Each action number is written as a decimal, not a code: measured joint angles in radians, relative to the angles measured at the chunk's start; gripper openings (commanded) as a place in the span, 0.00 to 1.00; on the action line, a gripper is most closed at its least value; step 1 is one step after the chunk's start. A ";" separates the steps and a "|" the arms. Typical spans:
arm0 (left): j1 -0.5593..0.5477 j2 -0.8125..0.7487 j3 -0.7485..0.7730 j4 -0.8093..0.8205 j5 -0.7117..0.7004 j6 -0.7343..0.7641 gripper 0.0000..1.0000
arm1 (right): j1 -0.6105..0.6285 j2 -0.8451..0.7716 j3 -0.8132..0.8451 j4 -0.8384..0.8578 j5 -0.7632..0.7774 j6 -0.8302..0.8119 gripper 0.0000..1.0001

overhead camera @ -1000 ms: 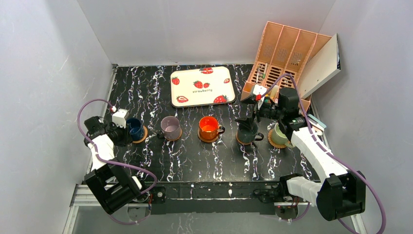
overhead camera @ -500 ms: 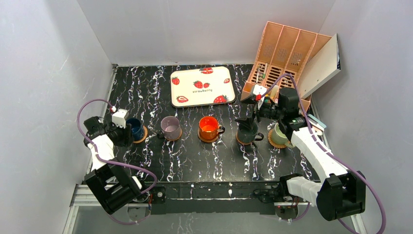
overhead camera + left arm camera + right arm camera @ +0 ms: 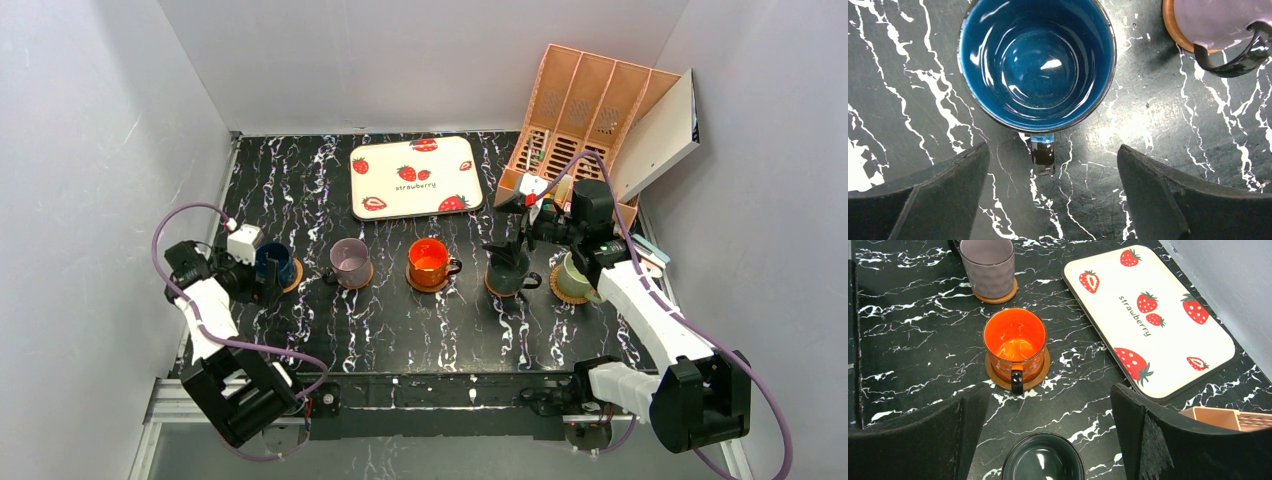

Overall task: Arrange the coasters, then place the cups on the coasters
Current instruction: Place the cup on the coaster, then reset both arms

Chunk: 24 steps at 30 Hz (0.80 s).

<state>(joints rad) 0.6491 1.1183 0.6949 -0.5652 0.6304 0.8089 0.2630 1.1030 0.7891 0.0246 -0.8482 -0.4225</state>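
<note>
Moving back toward the left wall, the left arm (image 3: 203,305) is letting go of the navy blue cup (image 3: 1037,60). The right arm (image 3: 640,290) is not moving at all.

The left gripper (image 3: 1052,150) was shut a moment ago. Now it is standing wide open, with one finger on each side of the cup's handle, touching nothing. The right gripper (image 3: 1048,390) is hanging wide open over the dark green cup (image 3: 1043,460) and holding nothing.

The navy blue cup is sitting upright by itself at the left end of the row, on its coaster (image 3: 295,276). The purple cup (image 3: 350,260), orange cup (image 3: 428,258) and pale green cup (image 3: 573,272) are each sitting on a coaster too, and so is the dark green one.

All five cups seem to be in place, so the job is looking nearly finished. The arms probably only need to back away.
</note>
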 measured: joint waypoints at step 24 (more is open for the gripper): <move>-0.302 0.186 0.432 0.001 -0.082 -0.161 0.98 | -0.001 -0.033 0.000 0.015 0.149 0.054 0.99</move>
<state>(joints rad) 0.3470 1.3045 1.1267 -0.5644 0.5488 0.6483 0.2619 1.0698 0.7891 0.0399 -0.6994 -0.3683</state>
